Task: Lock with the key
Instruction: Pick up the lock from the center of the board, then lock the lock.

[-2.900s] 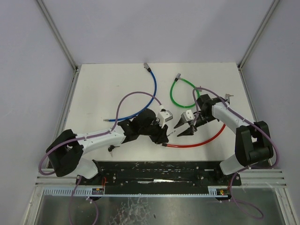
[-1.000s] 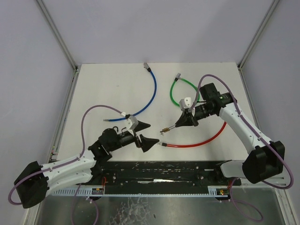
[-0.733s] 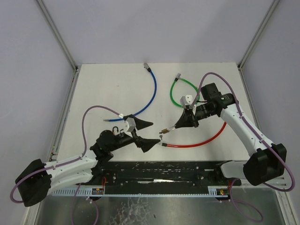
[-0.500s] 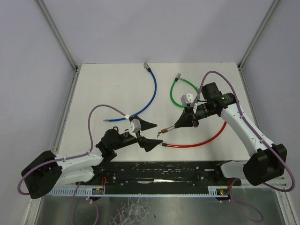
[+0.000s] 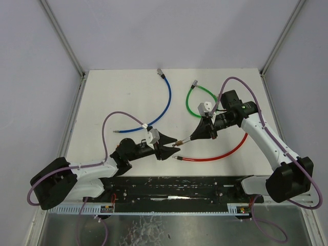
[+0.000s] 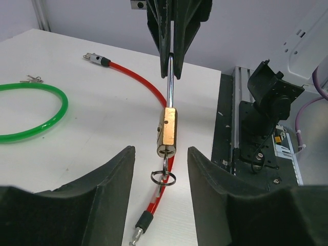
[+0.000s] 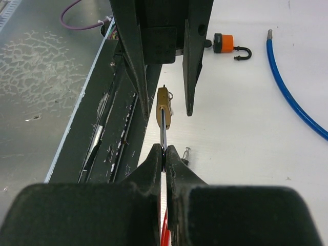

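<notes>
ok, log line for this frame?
right gripper: shut on padlock shackle | left gripper: open, flanking padlock body | key ring: hanging below, ungripped

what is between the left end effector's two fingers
The brass padlock, key ring at its end, hangs untouched inside the open left end effector, held by the right end effector. The left wrist view shows it.

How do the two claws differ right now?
The right claw is shut, pinching the brass padlock by its steel shackle. The left claw is open and holds nothing. The right claw grips the lock's shackle end, while the left claw's fingers flank the end with the key ring without touching it. Both are black and face each other.
</notes>
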Controlling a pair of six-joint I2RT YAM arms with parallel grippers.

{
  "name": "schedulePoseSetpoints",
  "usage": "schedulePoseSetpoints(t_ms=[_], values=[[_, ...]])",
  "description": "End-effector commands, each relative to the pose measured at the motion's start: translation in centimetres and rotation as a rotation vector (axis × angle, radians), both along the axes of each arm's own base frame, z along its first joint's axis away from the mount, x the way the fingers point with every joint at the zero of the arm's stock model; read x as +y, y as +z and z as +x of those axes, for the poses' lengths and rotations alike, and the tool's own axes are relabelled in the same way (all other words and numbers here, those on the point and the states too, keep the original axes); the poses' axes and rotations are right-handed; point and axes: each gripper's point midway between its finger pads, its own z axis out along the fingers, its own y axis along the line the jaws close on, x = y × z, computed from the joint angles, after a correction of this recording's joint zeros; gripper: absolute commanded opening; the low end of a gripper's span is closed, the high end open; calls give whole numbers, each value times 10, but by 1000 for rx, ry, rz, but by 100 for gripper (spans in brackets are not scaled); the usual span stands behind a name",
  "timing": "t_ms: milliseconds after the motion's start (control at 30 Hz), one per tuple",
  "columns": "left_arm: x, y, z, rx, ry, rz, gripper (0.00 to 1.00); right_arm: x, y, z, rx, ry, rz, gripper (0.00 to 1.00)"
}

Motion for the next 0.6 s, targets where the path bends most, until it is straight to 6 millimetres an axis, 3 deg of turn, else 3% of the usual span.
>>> schedulePoseSetpoints(t_ms=[0,233,333,533,567], values=[[-3,34,3,-80,-6,-93,43,7,14,-5,21,30,48,0],[-5,36,2,-58,-18,-100,40,8,10,-5,28,33,40,0],[-6,36,2,-52,-19,-100,34,8,9,-5,31,35,38,0],[-6,33,2,-60,-19,-92,2,9,8,-5,33,38,36,0],[-5,33,3,-60,-13,-90,1,10,8,-5,34,38,36,0]])
